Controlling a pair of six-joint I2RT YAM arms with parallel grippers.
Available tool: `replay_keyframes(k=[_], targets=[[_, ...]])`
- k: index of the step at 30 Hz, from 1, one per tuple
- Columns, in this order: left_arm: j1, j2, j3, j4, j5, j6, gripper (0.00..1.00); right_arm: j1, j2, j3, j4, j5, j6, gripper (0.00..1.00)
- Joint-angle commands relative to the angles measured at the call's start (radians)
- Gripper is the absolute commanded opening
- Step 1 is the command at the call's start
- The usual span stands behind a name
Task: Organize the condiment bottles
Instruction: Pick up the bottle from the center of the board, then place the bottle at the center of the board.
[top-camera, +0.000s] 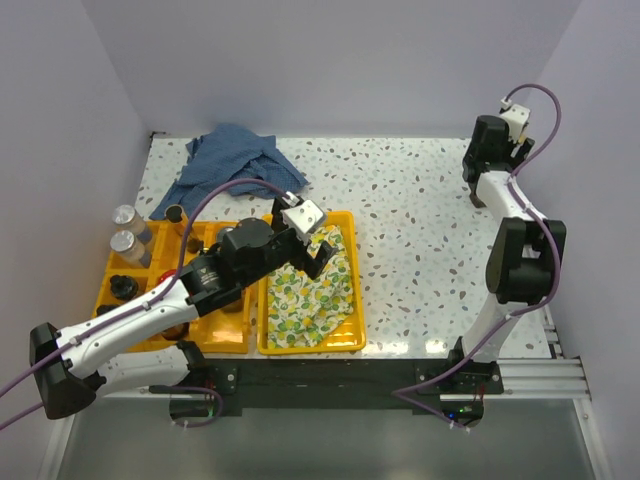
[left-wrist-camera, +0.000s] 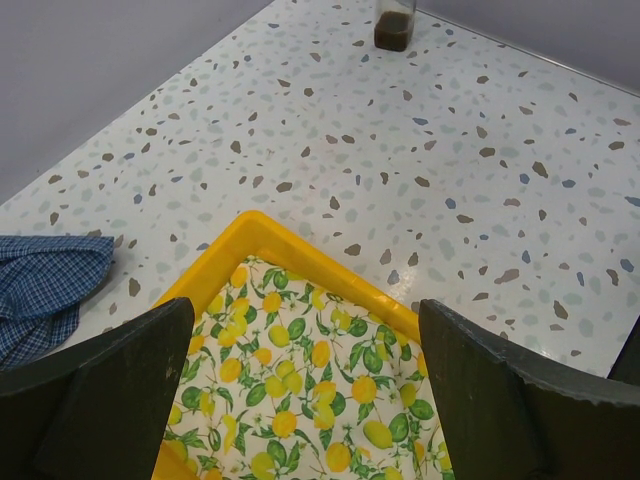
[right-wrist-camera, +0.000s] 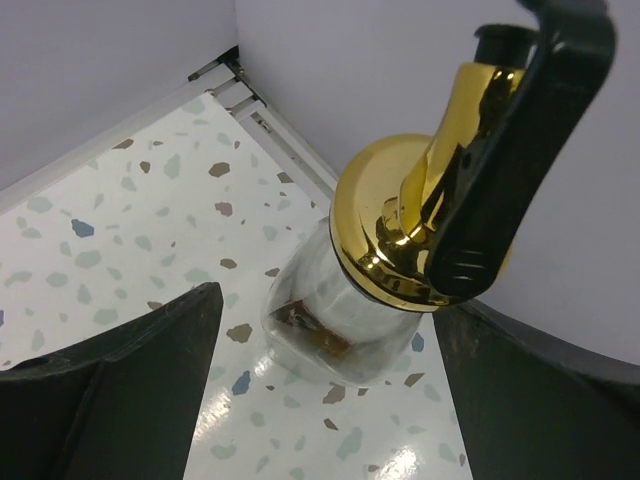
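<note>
At the far right corner of the table (top-camera: 420, 250), a clear glass bottle (right-wrist-camera: 320, 325) with a gold pourer was seen standing upright between the fingers of the right gripper (right-wrist-camera: 325, 330). Its jaws were spread on either side of the bottle (a gap was visible at one finger; contact at the other could not be judged). Over the lemon-print cloth (left-wrist-camera: 300, 400) in a yellow tray (left-wrist-camera: 260, 225), the left gripper (left-wrist-camera: 305, 320) was held wide open, with nothing in it. Grey-capped shakers (top-camera: 128, 232) were seen in the leftmost tray
</note>
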Motion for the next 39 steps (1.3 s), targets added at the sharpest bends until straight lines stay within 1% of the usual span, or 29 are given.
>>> replay_keyframes(k=[1,5,6,8,9,14,18,23,24,26,27,28,30,31,33,38,39], targets=[[-0.004,-0.020,0.019,0.045,-0.001,0.021,1.00,-0.006,0.011,0.024,0.101,0.007,-0.040,0.85],[-0.005,-0.021,0.018,0.047,-0.001,0.022,1.00,-0.007,0.023,0.025,0.118,-0.005,-0.082,0.76],[-0.004,-0.021,0.018,0.047,-0.001,0.024,1.00,-0.007,0.023,0.025,0.126,-0.019,-0.086,0.71],[-0.004,-0.020,0.016,0.047,-0.003,0.024,1.00,-0.009,0.011,0.017,0.131,-0.039,-0.092,0.66],[-0.004,-0.021,0.016,0.050,-0.003,0.024,1.00,-0.008,0.005,0.013,0.131,-0.051,-0.089,0.61],[-0.004,-0.021,0.012,0.054,-0.003,0.026,1.00,-0.007,-0.055,-0.048,0.125,-0.160,-0.076,0.53],[-0.005,-0.023,0.009,0.059,-0.017,0.032,1.00,-0.006,-0.139,-0.125,0.109,-0.215,-0.054,0.47],[-0.004,-0.030,-0.002,0.068,-0.027,0.039,1.00,0.000,-0.248,-0.208,0.062,-0.331,-0.005,0.43],[-0.004,-0.033,-0.002,0.068,-0.027,0.039,1.00,0.006,-0.271,-0.245,0.043,-0.364,-0.001,0.43],[-0.004,-0.038,-0.004,0.071,-0.027,0.042,1.00,0.041,-0.341,-0.291,0.036,-0.359,0.000,0.43],[-0.005,-0.043,-0.004,0.074,-0.032,0.042,1.00,0.055,-0.366,-0.341,0.031,-0.356,-0.004,0.43],[-0.004,-0.046,-0.008,0.077,-0.033,0.041,1.00,0.095,-0.391,-0.366,0.029,-0.358,-0.002,0.43],[-0.004,-0.055,-0.016,0.085,-0.038,0.044,1.00,0.135,-0.463,-0.433,0.020,-0.358,-0.016,0.43],[-0.004,-0.058,-0.020,0.090,-0.038,0.044,1.00,0.185,-0.489,-0.452,0.016,-0.353,-0.028,0.43],[-0.004,-0.064,-0.022,0.096,-0.040,0.046,1.00,0.230,-0.553,-0.493,-0.016,-0.344,-0.051,0.43],[-0.004,-0.066,-0.028,0.102,-0.041,0.045,1.00,0.327,-0.703,-0.570,-0.139,-0.437,-0.040,0.42],[-0.005,-0.064,-0.031,0.102,-0.046,0.047,1.00,0.369,-0.739,-0.579,-0.161,-0.438,-0.040,0.42]])
